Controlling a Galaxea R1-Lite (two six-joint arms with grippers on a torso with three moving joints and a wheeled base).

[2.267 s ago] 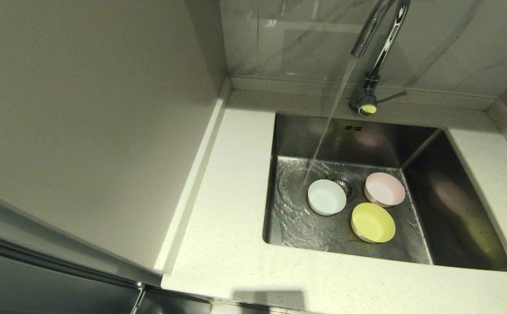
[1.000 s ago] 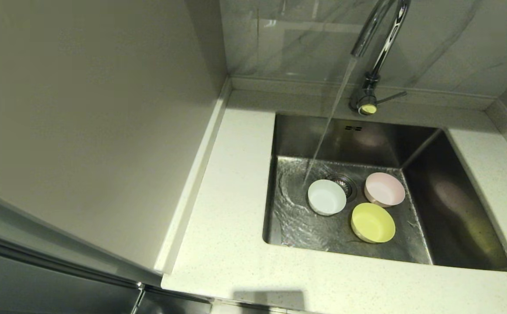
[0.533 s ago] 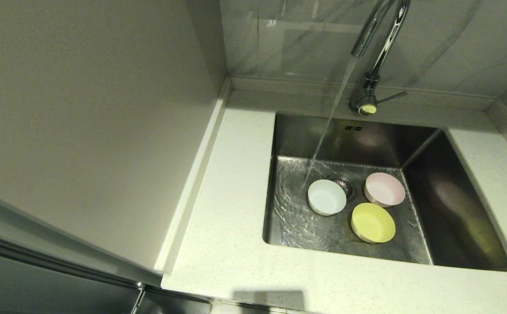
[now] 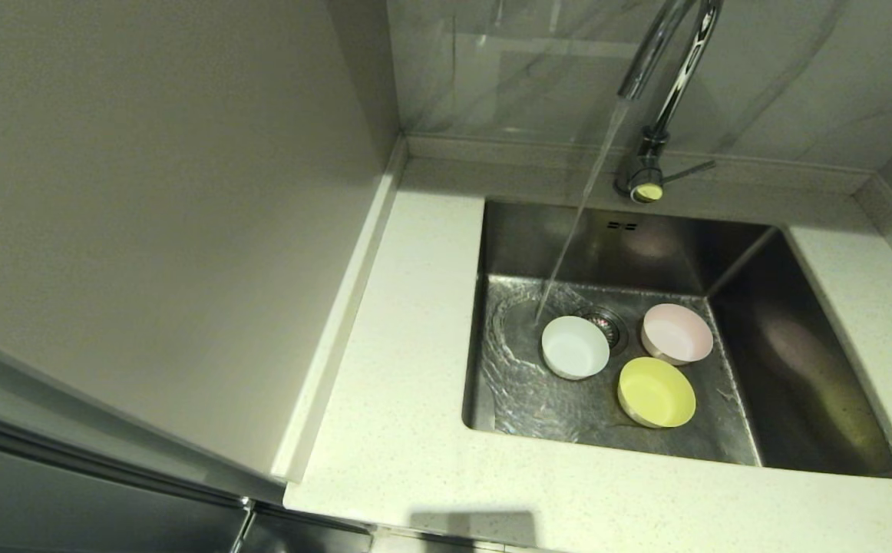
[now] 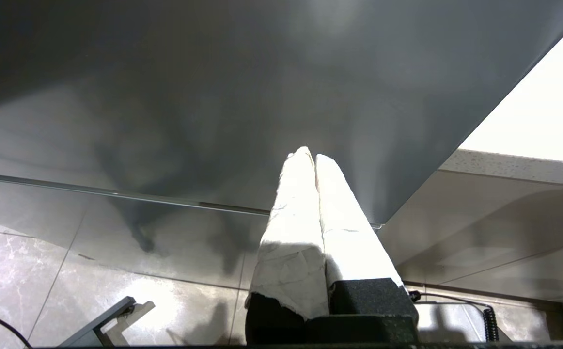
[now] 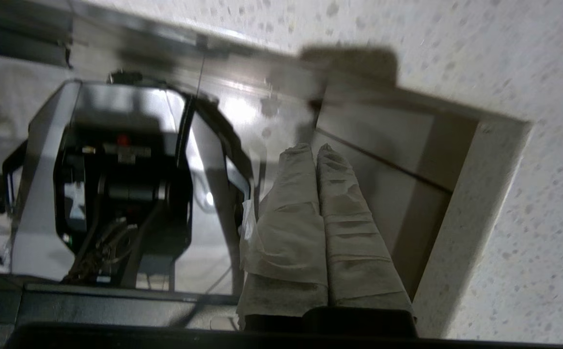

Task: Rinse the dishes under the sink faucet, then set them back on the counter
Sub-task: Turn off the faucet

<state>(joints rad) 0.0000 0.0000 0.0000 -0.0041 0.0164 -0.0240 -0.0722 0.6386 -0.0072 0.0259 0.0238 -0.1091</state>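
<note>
Three small round bowls sit upright on the floor of the steel sink (image 4: 799,361): a white one (image 4: 575,347) by the drain, a pale pink one (image 4: 676,333) to its right, a pale yellow one (image 4: 656,392) nearest me. Water runs from the chrome faucet (image 4: 665,69) and lands just left of the white bowl. Neither arm shows in the head view. My left gripper (image 5: 311,156) is shut with nothing in it, low beside a grey cabinet front. My right gripper (image 6: 315,147) is shut and empty, below the counter (image 6: 528,63) edge.
Off-white speckled counter (image 4: 408,430) surrounds the sink on the left, front and right. A tall grey panel (image 4: 154,230) stands along the counter's left side. Grey marble-look wall (image 4: 784,69) rises behind the faucet. My own base (image 6: 117,189) shows in the right wrist view.
Nothing has moved apart from my right gripper, which is lower now, and the ripples of running water on the sink floor. The bowls stay where they were.
</note>
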